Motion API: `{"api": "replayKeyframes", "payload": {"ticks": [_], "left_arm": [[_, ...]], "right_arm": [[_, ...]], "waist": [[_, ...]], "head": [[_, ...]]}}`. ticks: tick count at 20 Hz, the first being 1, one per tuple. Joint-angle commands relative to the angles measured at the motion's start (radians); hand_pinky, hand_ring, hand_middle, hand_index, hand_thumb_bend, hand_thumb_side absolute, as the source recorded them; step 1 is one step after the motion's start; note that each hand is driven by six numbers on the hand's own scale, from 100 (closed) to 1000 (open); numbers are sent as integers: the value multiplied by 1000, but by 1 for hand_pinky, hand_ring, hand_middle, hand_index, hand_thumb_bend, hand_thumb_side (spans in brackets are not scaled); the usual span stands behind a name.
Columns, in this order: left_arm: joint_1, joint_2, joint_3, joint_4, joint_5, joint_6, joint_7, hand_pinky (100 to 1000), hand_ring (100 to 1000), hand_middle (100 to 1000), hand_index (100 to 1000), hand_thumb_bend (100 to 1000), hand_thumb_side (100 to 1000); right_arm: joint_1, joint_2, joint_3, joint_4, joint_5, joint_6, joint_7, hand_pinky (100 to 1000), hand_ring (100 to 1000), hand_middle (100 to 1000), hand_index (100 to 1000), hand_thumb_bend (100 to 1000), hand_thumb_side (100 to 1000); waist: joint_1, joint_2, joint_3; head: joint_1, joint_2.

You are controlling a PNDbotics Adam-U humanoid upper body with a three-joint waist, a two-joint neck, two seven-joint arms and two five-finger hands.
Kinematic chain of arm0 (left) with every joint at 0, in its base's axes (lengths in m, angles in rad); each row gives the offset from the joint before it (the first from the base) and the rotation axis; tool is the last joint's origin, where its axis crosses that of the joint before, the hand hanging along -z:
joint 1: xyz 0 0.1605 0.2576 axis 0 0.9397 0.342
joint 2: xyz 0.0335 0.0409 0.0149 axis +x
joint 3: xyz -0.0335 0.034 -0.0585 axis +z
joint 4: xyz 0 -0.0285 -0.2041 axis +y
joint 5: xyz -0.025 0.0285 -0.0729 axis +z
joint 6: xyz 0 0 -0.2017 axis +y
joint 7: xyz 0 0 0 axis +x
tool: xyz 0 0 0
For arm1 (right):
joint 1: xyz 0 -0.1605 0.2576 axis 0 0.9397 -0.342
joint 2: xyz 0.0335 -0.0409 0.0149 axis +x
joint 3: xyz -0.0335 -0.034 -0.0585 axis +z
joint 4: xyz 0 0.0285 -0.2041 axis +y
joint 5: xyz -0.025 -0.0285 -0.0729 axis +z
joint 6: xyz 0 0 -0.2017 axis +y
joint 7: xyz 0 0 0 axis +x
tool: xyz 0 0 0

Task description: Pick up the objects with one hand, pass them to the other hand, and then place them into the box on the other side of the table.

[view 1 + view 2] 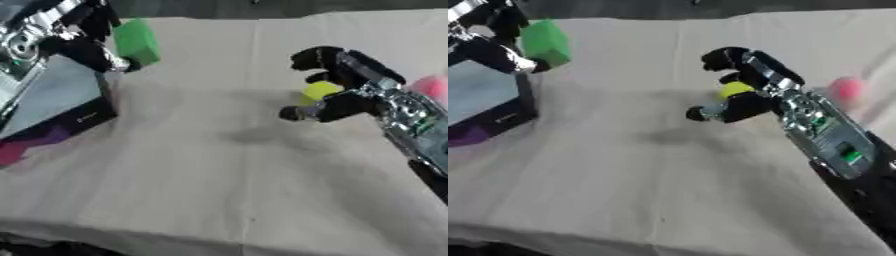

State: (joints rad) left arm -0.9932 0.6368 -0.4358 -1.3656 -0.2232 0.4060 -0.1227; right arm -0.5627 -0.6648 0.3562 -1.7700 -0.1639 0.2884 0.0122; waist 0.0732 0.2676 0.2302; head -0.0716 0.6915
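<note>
Handover task at the point where only the left hand carries an object. The left hand (87,45) is raised at the upper left of the counter (219,190), its fingers curled round a green block (137,40), which it holds above the far edge of the box (52,97); the box lies tilted at the left border, with a pale inner face and a dark side wall. The right hand (741,87) hovers over the centre-right of the counter, thumb and fingers open in front of a small yellow-green object (735,89), of which only a rounded patch shows between them. A pink object (846,89) lies on the cloth-covered counter behind the right wrist, well apart from both hands. Judged from this layout, the step in hand is the release of the green block into the box. To do it well, the left hand should be carried fully over the pale interior before the fingers open, since the block appears to hang near the box's rim, where it could strike the wall and fall outside. The right hand should meanwhile pick up the yellow-green object and hold it until the left hand is free to receive it.
</note>
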Motion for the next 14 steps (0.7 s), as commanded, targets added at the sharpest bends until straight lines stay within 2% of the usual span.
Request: {"api": "replayKeyframes", "payload": {"ticks": [1, 6, 14], "left_arm": [[5, 74, 51, 10, 12, 3, 35, 615, 483, 413, 291, 612, 100], [54, 121, 92, 35, 24, 6, 71, 617, 484, 414, 293, 611, 100], [101, 163, 135, 100, 14, 7, 99, 625, 490, 416, 301, 604, 100]], "right_arm": [[-11, -27, -13, -29, 4, -2, 3, 818, 874, 728, 794, 712, 119], [-7, -26, -16, -39, 5, -1, 2, 817, 873, 726, 792, 716, 123], [-7, -24, -24, -59, 1, -2, -6, 816, 872, 723, 788, 722, 129]], "waist": [[2, -41, 3], [-2, -39, 3], [-14, -29, -4]], "head": [[36, -12], [66, -21], [43, -40]]}}
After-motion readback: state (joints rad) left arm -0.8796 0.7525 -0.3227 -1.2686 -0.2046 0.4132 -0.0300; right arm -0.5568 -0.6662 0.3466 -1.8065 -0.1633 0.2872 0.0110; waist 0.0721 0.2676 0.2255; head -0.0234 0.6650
